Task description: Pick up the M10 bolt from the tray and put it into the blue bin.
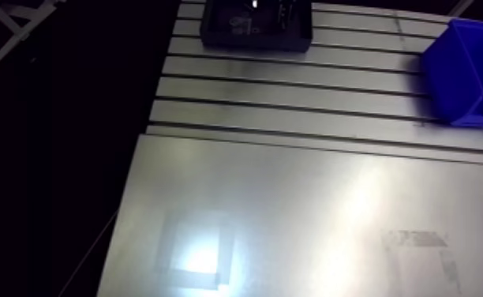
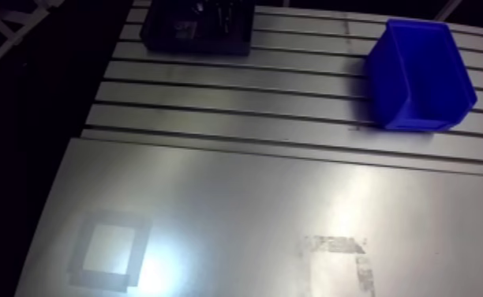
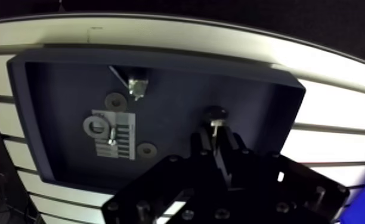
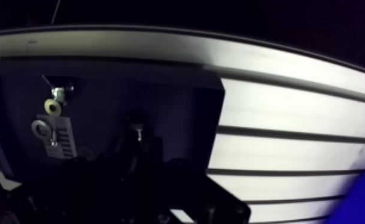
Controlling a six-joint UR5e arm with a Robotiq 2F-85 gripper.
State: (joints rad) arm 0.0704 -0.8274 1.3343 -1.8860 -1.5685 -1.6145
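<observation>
The claw hangs inside the dark tray on the counter. Its fingers are nearly together, pinching the M10 bolt by the shank, with the head jutting ahead of the fingertips. A washer and a barcode label lie beside it. The blue bin stands well apart.

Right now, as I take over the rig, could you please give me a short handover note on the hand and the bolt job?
Hand: down inside the tray, apparently shut on the M10 bolt, whose dark head shows just past the fingertips.
Blue bin: on the table, well apart from the tray; no bolt visible in it.
Done: the reach and, it seems, the grasp.
Left: lift the bolt clear, carry it over the bin, release.
</observation>
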